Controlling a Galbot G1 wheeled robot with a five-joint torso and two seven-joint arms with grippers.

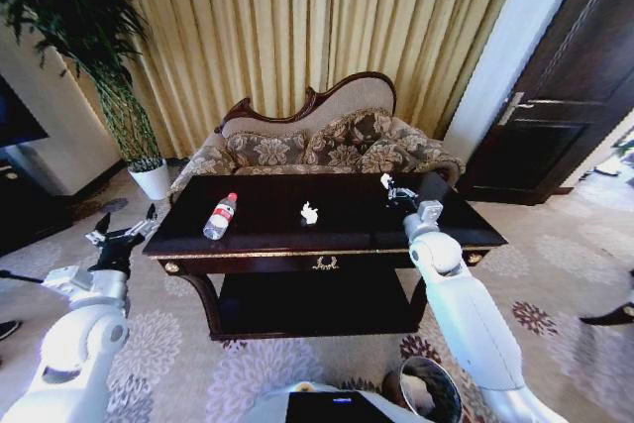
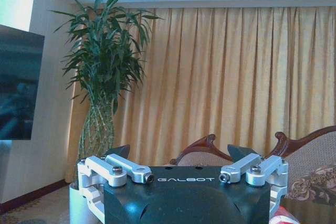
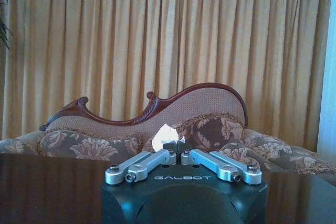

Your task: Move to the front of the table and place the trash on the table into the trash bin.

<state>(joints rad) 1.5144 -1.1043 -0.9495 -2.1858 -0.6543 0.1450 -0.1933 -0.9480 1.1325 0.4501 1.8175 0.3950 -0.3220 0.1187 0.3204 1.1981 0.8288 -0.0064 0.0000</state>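
The dark glossy table (image 1: pixel 258 245) stands right in front of me. A clear bottle with a red cap (image 1: pixel 220 216) lies on its left part, and a white crumpled scrap (image 1: pixel 309 213) sits near the middle. My right gripper (image 1: pixel 392 189) hovers over the table's right part, shut on another white scrap (image 1: pixel 386 181). In the right wrist view that scrap (image 3: pixel 165 132) sticks out above the closed right gripper (image 3: pixel 176 146), with the table top (image 3: pixel 47 182) below. My left gripper (image 1: pixel 124 235) hangs open off the table's left end; the left wrist view shows this gripper (image 2: pixel 178 155) spread wide. The trash bin (image 1: pixel 428 390) stands on the floor by my right side.
A carved-back patterned sofa (image 1: pixel 317 141) sits close behind the table, with gold curtains beyond. A tall plant in a white pot (image 1: pixel 152 178) stands at the back left. A dark door (image 1: pixel 565 96) is at the right. Patterned carpet surrounds the table.
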